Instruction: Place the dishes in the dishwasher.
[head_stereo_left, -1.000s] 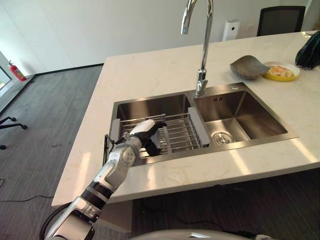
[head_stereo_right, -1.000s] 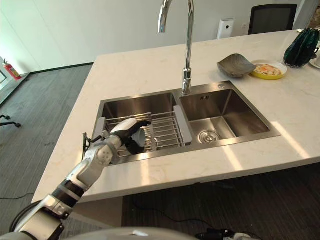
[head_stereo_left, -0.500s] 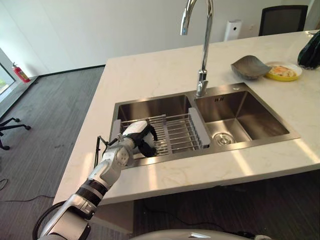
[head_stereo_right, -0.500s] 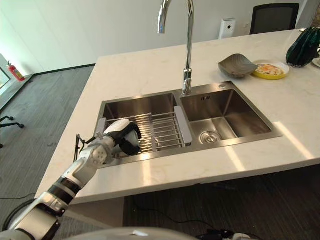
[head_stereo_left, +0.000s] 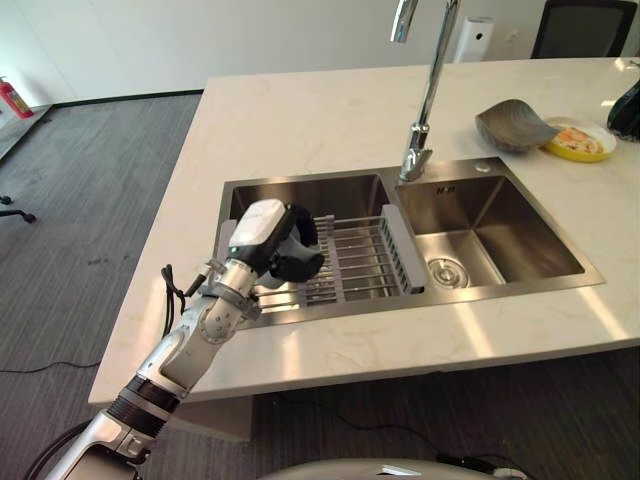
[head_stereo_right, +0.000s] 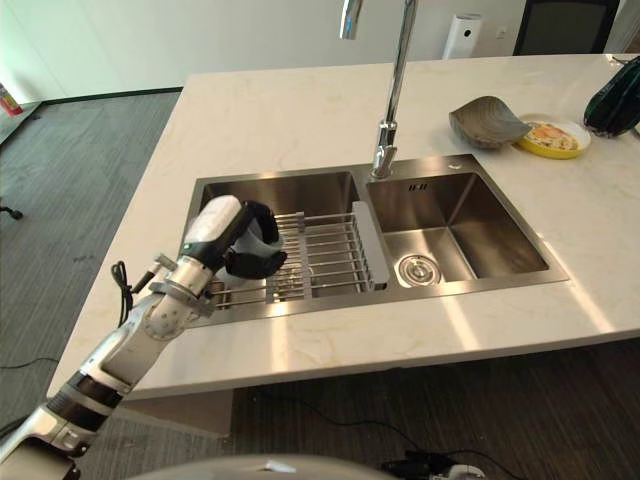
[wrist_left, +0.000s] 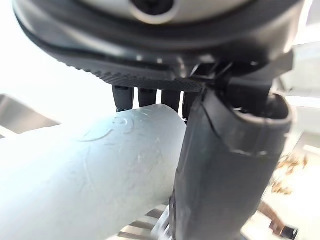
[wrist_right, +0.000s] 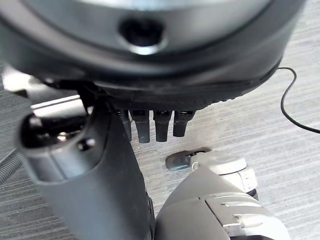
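Left hand (head_stereo_left: 295, 250) curled round a pale cup (head_stereo_left: 258, 222), above the left end of the wire rack (head_stereo_left: 360, 262) in the left basin of the sink (head_stereo_left: 300, 183). Grey bowl (head_stereo_left: 515, 112) and yellow plate (head_stereo_left: 583, 142) far right on the counter (head_stereo_left: 300, 120).

Right eye view: same grasp; cup clear of the rack.

Left wrist view: smooth round cup wall pinched between fingers and thumb (wrist_left: 225, 170). Likely risk: slipping or rotating out, dropping onto the rack.

Right wrist view: right hand (wrist_right: 100, 175) relaxed, empty, over the floor (wrist_right: 250, 100).

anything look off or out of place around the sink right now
Nothing stands out. The left hand holds a pale cup above the rack in the sink; nothing spilled or askew.
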